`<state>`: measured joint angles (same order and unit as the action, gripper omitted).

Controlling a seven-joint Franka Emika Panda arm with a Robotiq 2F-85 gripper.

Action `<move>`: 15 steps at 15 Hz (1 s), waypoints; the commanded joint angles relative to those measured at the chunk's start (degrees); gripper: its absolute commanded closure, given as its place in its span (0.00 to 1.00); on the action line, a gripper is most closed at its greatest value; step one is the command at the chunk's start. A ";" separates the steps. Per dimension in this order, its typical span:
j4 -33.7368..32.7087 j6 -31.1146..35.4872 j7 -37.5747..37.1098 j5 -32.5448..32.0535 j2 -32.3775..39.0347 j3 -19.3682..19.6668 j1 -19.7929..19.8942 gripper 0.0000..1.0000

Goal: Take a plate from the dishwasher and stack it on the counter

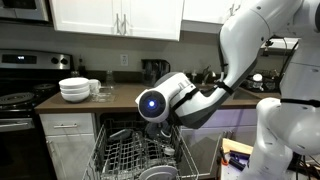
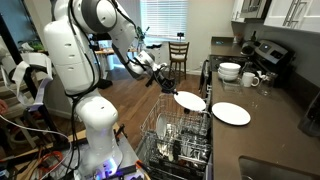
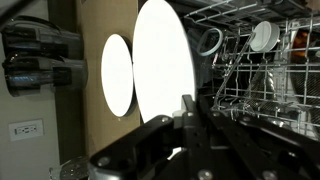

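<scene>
We hold the plate (image 2: pixel 190 100) above the dishwasher (image 2: pixel 170 138).
Our gripper (image 2: pixel 171 89) pinches its rim; the counter (image 2: pixel 272 135) lies at three o'clock.

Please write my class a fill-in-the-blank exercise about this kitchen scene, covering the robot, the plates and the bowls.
1. The black gripper holds a plain white round plate above the open ___.
2. A second flat white plate lies on the dark brown ___.
3. The stacked deep white bowls stand on that worktop next to the black ___.
Missing words: dishwasher; counter; stove.
</scene>
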<state>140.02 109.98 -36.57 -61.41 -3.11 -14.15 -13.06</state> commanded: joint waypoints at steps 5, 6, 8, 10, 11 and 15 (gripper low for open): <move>0.16 -2.55 -1.38 -4.88 -1.46 0.16 0.10 0.98; 0.42 -1.30 -1.10 -6.76 -1.69 0.69 0.48 0.98; 0.46 -0.01 -0.56 -9.25 -1.75 1.59 0.93 0.98; 0.28 1.46 -0.42 -11.55 -1.59 2.68 1.41 0.98; 0.17 2.35 -0.45 -12.34 -1.49 3.25 1.64 0.98; -0.43 5.73 -0.71 -15.08 -0.82 5.45 3.16 0.98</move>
<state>139.94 114.01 -36.79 -73.19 -3.30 -9.47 -11.40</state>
